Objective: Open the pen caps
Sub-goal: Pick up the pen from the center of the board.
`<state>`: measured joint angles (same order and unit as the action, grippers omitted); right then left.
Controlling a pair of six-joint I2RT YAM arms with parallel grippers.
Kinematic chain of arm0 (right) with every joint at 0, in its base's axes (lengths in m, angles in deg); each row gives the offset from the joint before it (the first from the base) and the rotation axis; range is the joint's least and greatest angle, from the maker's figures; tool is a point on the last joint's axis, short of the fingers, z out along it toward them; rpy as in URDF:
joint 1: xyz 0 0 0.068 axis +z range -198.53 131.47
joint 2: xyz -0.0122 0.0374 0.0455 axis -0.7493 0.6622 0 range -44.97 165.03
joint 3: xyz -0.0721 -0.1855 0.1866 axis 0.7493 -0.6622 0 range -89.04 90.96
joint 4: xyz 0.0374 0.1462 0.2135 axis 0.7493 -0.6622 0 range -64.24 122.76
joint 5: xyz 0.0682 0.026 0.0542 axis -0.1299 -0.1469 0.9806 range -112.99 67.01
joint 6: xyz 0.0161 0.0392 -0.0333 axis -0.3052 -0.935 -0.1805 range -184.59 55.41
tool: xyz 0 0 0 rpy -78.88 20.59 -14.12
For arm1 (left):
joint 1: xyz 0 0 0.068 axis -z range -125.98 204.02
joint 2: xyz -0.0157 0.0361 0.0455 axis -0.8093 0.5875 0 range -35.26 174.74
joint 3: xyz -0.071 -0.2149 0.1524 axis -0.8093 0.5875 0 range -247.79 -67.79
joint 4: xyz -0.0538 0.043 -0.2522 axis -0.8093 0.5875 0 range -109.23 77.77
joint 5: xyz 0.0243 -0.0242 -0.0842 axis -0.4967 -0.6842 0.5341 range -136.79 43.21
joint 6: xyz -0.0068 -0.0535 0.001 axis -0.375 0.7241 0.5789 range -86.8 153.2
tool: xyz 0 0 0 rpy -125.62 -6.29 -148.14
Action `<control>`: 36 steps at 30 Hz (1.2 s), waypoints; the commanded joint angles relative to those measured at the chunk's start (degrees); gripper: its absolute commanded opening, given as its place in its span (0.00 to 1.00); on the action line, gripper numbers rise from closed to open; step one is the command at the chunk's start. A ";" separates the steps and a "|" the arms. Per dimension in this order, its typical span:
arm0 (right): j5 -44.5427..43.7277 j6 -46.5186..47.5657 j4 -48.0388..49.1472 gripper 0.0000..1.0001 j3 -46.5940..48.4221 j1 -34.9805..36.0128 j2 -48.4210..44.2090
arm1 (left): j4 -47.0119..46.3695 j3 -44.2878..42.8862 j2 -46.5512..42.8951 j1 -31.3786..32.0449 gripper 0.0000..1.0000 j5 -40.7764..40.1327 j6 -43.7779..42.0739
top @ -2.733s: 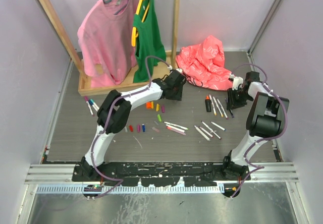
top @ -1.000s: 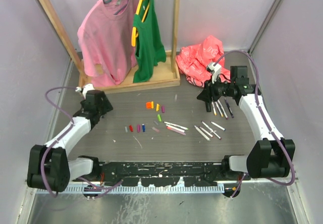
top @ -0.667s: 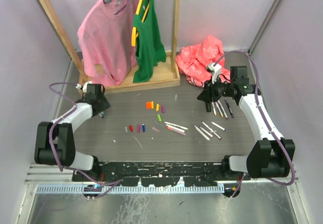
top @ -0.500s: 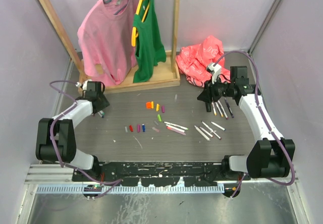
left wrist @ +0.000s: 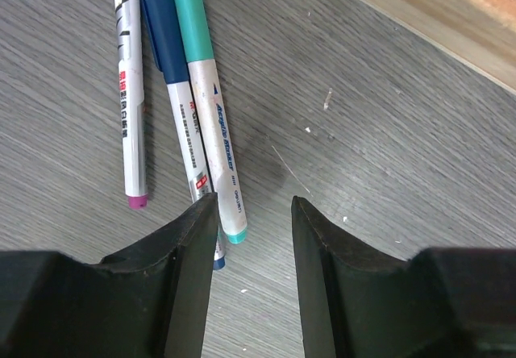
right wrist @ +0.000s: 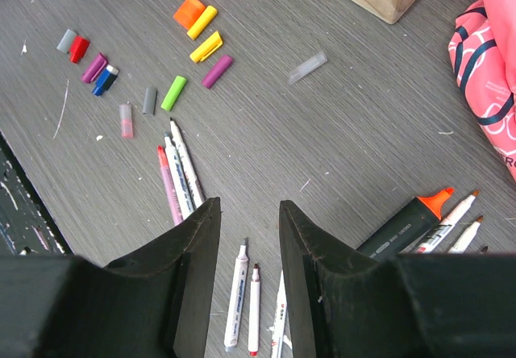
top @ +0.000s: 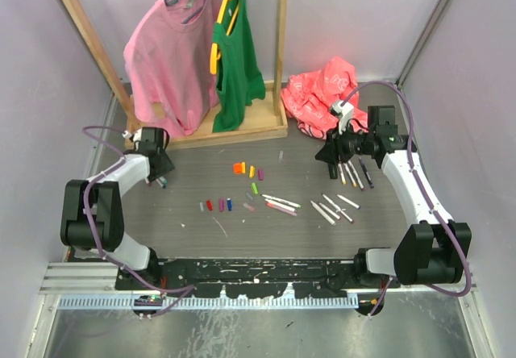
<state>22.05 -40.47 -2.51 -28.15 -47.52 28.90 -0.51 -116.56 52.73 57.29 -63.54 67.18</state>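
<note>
Left wrist | left hand [left wrist: 254, 206] parted, empty | three capped pens [left wrist: 211, 124] just ahead

Lilac walls [top: 48, 52], grey wood-grain tabletop [top: 185, 229], wooden rack [top: 280, 43], pink shirt [top: 165, 60], green top [top: 238, 60].

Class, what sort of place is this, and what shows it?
Probably a robotics lab test cell: two robot arms bolted to a table, a wooden clothes rack and loose pens laid out as props.
</note>
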 commanded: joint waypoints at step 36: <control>-0.13 0.94 0.28 0.41 0.63 -0.05 -1.00 | 6.29 -6.78 7.31 -1.51 0.22 -0.86 2.89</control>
<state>21.83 -40.27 -2.86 -28.15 -47.52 28.90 5.13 -121.90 59.79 56.15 -64.55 69.89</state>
